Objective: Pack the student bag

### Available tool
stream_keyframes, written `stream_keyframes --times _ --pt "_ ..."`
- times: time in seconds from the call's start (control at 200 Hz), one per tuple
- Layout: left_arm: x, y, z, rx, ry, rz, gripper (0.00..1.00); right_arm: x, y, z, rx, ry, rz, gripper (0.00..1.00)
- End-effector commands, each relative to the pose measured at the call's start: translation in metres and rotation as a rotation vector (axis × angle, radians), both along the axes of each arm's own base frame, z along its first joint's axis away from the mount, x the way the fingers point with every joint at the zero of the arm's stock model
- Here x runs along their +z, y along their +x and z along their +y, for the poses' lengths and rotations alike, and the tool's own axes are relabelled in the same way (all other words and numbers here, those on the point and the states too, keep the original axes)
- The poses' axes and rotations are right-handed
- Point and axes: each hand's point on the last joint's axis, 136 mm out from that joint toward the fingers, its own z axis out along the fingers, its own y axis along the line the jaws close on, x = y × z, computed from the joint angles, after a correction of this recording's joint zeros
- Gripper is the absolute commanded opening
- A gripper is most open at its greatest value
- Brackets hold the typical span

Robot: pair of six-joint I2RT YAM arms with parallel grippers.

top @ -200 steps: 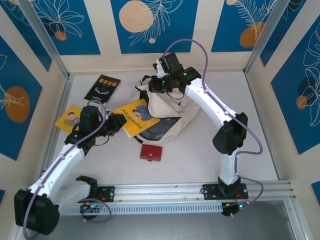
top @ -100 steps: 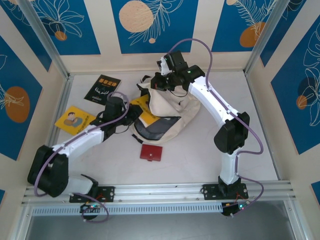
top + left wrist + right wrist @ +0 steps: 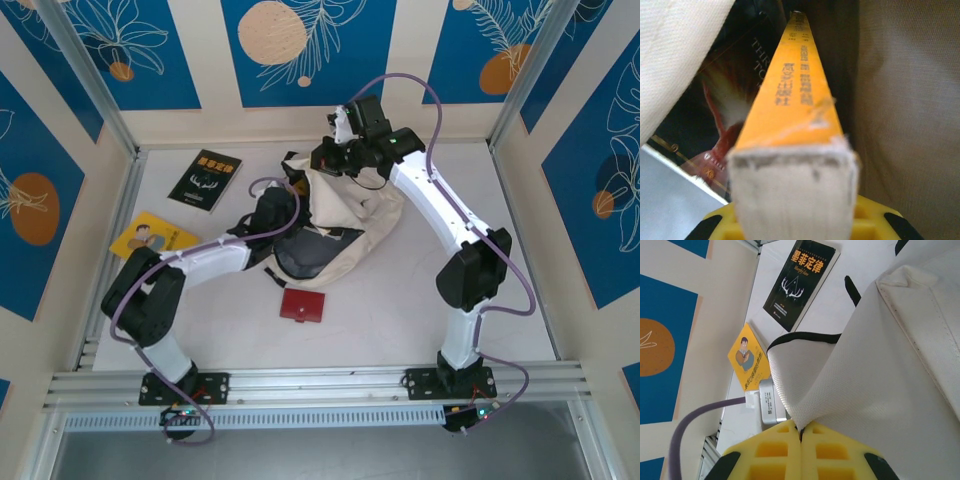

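Observation:
The student bag (image 3: 355, 215), cream with black trim, lies at the table's back centre with its mouth facing left. My right gripper (image 3: 327, 163) is shut on a fold of its cream fabric (image 3: 850, 365) and holds the upper edge raised; the pads (image 3: 785, 450) meet on the cloth. My left gripper (image 3: 285, 213) is at the bag's mouth, shut on a yellow book (image 3: 795, 90) that points spine-up into the bag. Beside it inside lies a dark book with a red figure (image 3: 722, 130). Grey lining (image 3: 910, 100) stands to the right of the yellow book.
A black book (image 3: 205, 178) lies at the back left and another yellow book (image 3: 150, 237) nearer the left wall. A red wallet (image 3: 303, 305) rests in front of the bag. Metal rails line the left side and near edge.
My left arm has swung right and carried the yellow book from beside the bag into its mouth. My right gripper has shifted slightly right, still gripping the fabric.

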Motion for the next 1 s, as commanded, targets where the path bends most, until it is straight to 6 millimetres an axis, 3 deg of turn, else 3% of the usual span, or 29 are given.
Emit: stream_keyframes --times 0.0,0.215,0.305,0.385,0.465,0.595,0.695,0.795,0.995 --pt "0.050 0.028 -0.011 0.106 -0.052 -0.166 0.00 0.045 -0.009 -0.004 0.018 0.107 -0.068 0.00" --pt "0.020 0.048 -0.040 0.085 -0.091 -0.101 0.00 0.047 -0.012 -0.006 0.020 0.133 -0.058 0.00" --pt "0.008 0.054 -0.044 0.091 -0.085 -0.075 0.00 0.046 -0.012 -0.006 0.019 0.133 -0.051 0.00" --pt "-0.001 0.055 -0.043 0.098 -0.067 -0.055 0.08 0.044 -0.012 -0.007 0.017 0.130 -0.047 0.00" --pt "-0.009 0.053 -0.043 0.094 -0.056 -0.030 0.24 0.042 -0.012 -0.008 0.010 0.125 -0.044 0.00" --pt "-0.016 0.043 -0.036 0.088 -0.035 0.004 0.48 0.038 -0.008 -0.013 -0.015 0.108 -0.045 0.00" --pt "-0.012 0.032 -0.026 0.084 -0.011 0.019 0.61 0.033 -0.004 -0.016 -0.035 0.093 -0.045 0.00" --pt "-0.005 0.019 -0.016 0.063 0.021 0.036 0.68 0.027 0.000 -0.018 -0.050 0.079 -0.038 0.00" --pt "-0.005 -0.014 -0.001 0.010 0.039 0.123 0.70 0.017 0.005 -0.023 -0.080 0.053 -0.033 0.00"
